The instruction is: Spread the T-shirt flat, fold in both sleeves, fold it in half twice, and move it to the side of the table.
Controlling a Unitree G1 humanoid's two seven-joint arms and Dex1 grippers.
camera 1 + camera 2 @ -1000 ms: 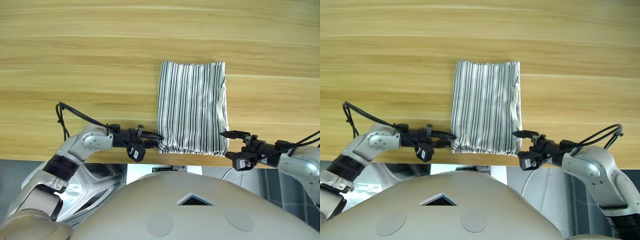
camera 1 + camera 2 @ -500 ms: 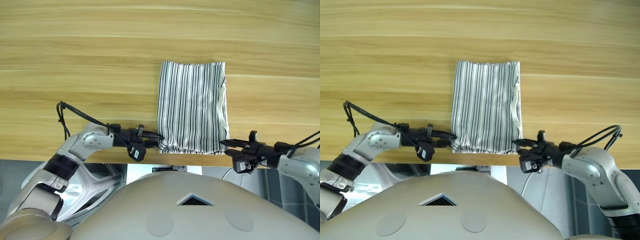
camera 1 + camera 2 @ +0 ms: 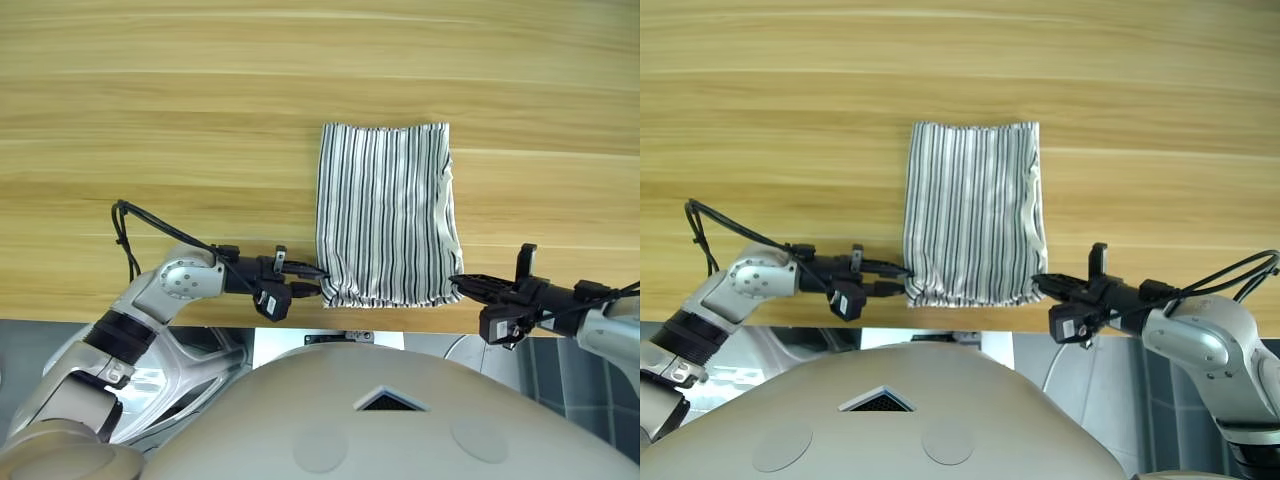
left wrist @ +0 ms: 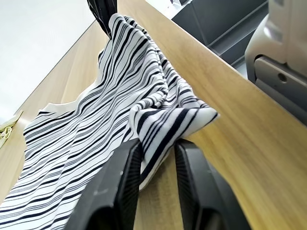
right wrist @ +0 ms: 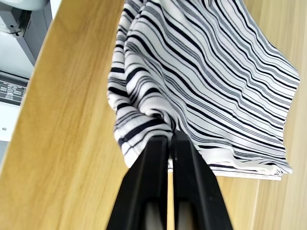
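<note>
Left pincer (image 3: 318, 282) grasps T-shirt (image 3: 385, 210) near-left corner | right pincer (image 3: 457, 284) apparently clenched on near-right corner

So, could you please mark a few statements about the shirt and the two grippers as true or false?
1. The T-shirt lies on the table as a narrow folded rectangle. True.
2. The left gripper is open and well clear of the cloth. False: it is shut on the shirt's near left corner.
3. The right gripper pinches the shirt's near right corner. True.
4. The shirt is plain red. False: it is striped in black and white.
5. The shirt lies by the table's far edge. False: its lower hem is right at the near edge, closest to the robot.
</note>
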